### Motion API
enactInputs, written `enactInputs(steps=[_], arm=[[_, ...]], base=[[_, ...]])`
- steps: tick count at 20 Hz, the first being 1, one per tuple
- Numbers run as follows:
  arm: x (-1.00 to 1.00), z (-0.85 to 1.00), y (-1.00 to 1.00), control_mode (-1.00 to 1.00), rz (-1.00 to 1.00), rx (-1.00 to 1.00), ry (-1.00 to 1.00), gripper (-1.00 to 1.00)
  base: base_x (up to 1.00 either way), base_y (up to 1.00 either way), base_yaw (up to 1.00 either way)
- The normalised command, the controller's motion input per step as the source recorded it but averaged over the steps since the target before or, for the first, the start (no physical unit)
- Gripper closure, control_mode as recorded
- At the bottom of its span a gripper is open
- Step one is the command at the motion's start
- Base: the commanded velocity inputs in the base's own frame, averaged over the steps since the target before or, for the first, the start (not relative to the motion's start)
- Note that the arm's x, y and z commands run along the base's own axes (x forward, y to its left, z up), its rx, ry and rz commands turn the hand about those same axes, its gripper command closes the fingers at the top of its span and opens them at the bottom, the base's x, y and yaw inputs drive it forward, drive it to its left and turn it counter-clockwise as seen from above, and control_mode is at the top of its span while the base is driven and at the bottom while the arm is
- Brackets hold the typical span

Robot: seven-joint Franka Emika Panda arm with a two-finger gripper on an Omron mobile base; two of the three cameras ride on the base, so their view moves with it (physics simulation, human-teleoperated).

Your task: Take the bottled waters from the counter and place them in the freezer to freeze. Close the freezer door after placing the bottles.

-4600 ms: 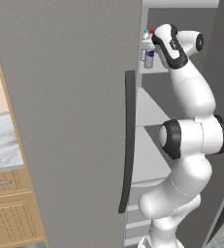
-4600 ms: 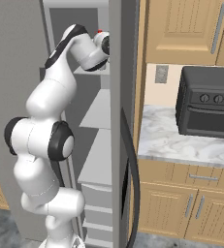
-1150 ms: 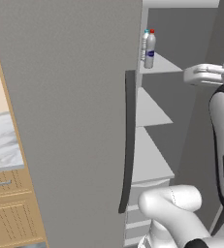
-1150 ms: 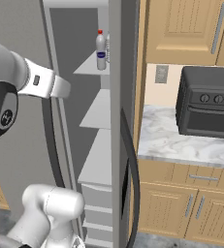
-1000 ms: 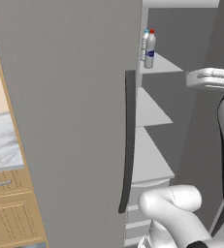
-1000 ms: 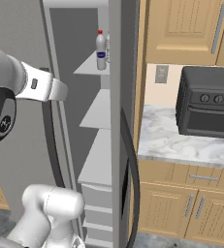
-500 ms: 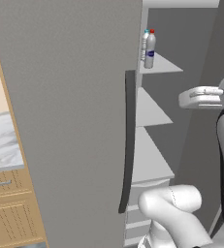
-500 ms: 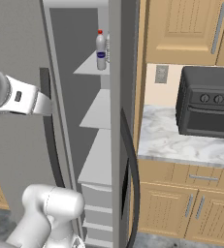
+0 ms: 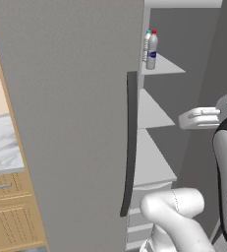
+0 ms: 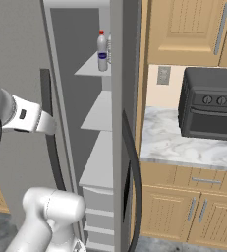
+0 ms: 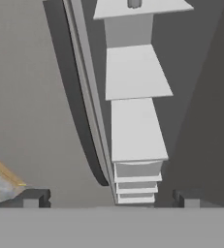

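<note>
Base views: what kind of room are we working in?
A home kitchen, it seems: a tall grey fridge with its freezer open, wooden cabinets around a marble counter, and a black toaster oven.

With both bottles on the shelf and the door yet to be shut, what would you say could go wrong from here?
1. The bottled waters stand at the front edge of the top shelf; a hard swing of the freezer door might topple them.
2. The gripper, jaws open and empty, hangs outside the freezer opening; closing now might bump the arm.
3. The curved bar handle could slip from a shallow grasp.
</note>
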Motion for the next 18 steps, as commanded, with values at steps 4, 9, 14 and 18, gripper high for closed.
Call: enactInputs(steps=[4,9,14,18], arm=[[0.0,-0.43,0.06,-1.0,0.0,-0.05,0.13,-1.0],[-0.01,-0.35,0.03,-1.0,0.0,-0.08,0.06,-1.0],[-0.02,-0.04,0.0,-1.0,0.0,0.0,0.0,-1.0],[0.0,0.0,0.0,-1.0,0.0,0.0,-0.01,-1.0]], base=[[0.0,0.0,0.0],[0.0,0.0,0.0],[0.0,0.0,0.0],[0.0,0.0,0.0]])
